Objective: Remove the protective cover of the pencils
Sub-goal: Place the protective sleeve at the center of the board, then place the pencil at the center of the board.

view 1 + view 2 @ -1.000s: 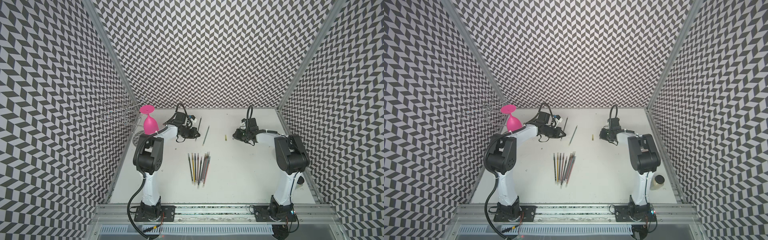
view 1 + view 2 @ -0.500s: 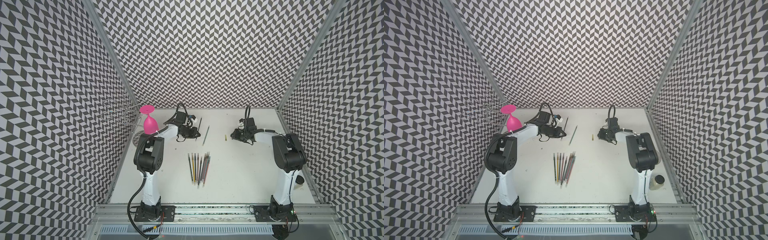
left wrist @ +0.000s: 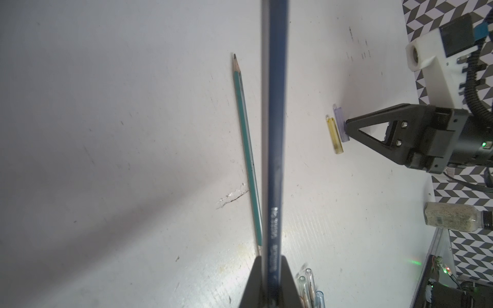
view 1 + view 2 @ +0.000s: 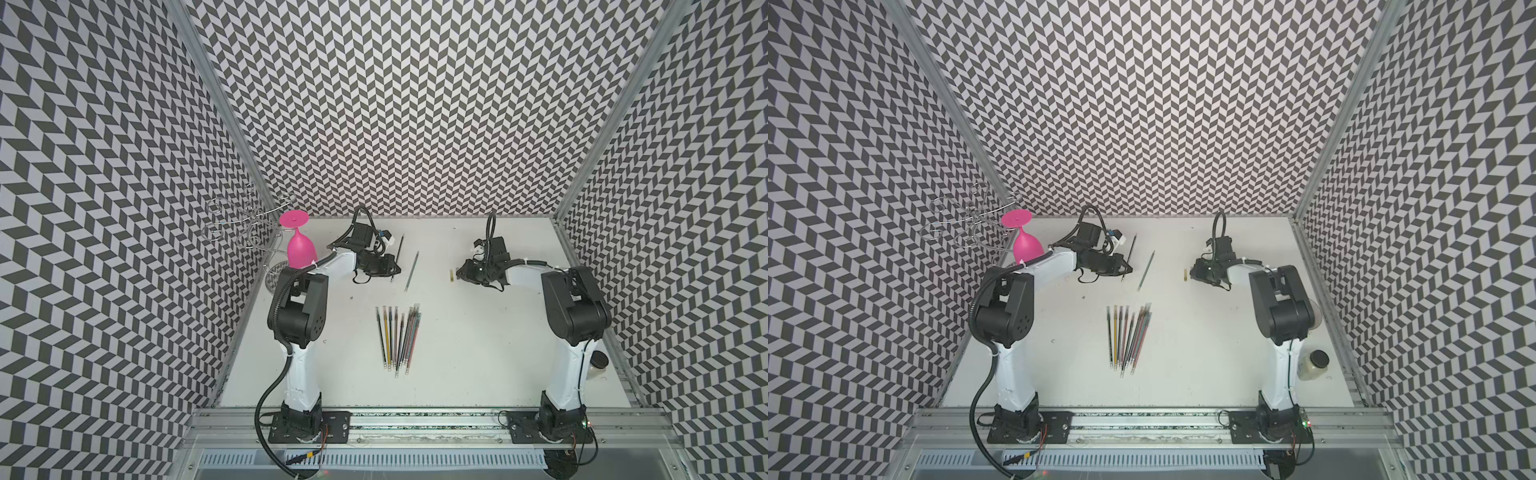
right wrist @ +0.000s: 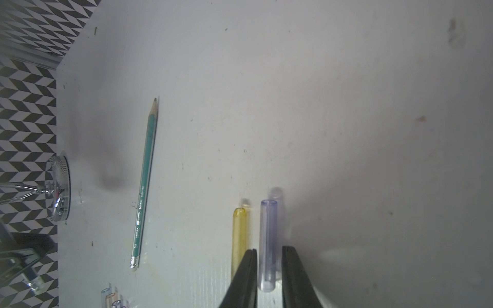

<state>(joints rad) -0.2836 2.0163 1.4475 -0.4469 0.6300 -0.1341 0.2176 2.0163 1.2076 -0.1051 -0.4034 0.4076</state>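
Since the right gripper [image 5: 269, 250] stands released, its jaws slightly apart on either side of the violet cap [image 5: 268, 229] without pinching it, the step in hand looks like leaving that cap on the bench [image 5: 346, 106]. To do it well, I judge the gripper should back straight out along the cap's length and lift before turning, because a round tube rolls at any sideways brush. Just beside one jaw lies a yellow cap [image 5: 239, 234], parallel to the violet one and very close, so a sideways drift would knock both. Farther off on that same side a green pencil [image 5: 145, 186] lies flat, its point bare. Beyond it the left gripper [image 3: 270, 259] is clenched on a dark blue pencil [image 3: 276, 133] that runs straight out ahead of its jaws. This one probably belongs down beside the green one, parallel to it. Farthest off, the rest of the pencils [image 4: 398, 336] lie in a row, well apart from both grippers, with clear caps showing on some ends.
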